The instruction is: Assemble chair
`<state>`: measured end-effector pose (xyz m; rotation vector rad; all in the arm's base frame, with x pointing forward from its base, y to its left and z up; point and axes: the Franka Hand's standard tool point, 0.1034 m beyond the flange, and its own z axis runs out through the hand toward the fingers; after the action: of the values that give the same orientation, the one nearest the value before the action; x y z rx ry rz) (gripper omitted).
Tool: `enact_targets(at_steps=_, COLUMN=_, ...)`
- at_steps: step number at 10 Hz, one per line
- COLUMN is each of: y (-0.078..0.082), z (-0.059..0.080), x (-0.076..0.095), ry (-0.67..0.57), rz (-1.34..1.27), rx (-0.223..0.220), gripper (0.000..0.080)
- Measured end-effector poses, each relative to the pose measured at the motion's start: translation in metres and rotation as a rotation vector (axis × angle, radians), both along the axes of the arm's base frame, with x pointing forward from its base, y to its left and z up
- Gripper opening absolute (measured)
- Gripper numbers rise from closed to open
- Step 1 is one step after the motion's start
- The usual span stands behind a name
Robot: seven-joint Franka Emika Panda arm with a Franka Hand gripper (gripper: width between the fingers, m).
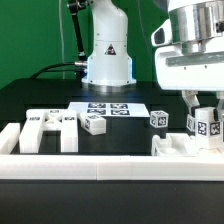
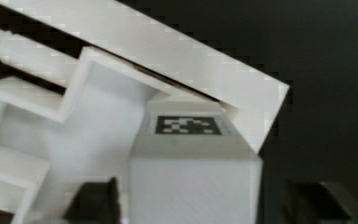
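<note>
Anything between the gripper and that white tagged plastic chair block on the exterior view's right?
Nothing visible does. The gripper straddles the white tagged plastic chair block, a finger on each side; the small white tagged cube sits apart.

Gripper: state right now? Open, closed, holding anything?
Gripper: closed, holding a tagged white chair part between its fingers.

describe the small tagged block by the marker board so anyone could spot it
Find the marker board. The small block sits at its front edge, toward the exterior view's left. Unlike the other cube, it lies beside the slatted panel.
</note>
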<state>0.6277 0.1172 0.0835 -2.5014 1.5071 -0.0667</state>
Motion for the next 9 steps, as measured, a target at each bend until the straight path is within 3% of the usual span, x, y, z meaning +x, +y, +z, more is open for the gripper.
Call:
enact_targets(at_steps=1, y=0.0004, z=0.0, x=0.0, ry=-0.012, rz=0.073, rx=-0.013, gripper=0.0466)
enact_targets(at_steps=2, y=0.0025, z=-0.0001, x=-0.0005, ry=-0.029, rz=0.179, rx=-0.028, gripper=0.0612)
enact_targets(at_steps=3, y=0.0052, z=-0.0001, x=-0.0012, ry=-0.041, rz=0.259, rx=-0.039, gripper=0.0638)
enact_targets(at_steps=9, y=0.0069, z=0.0003, x=-0.0012, ry=-0.126, rz=0.773, rx=-0.126, gripper=0.0649)
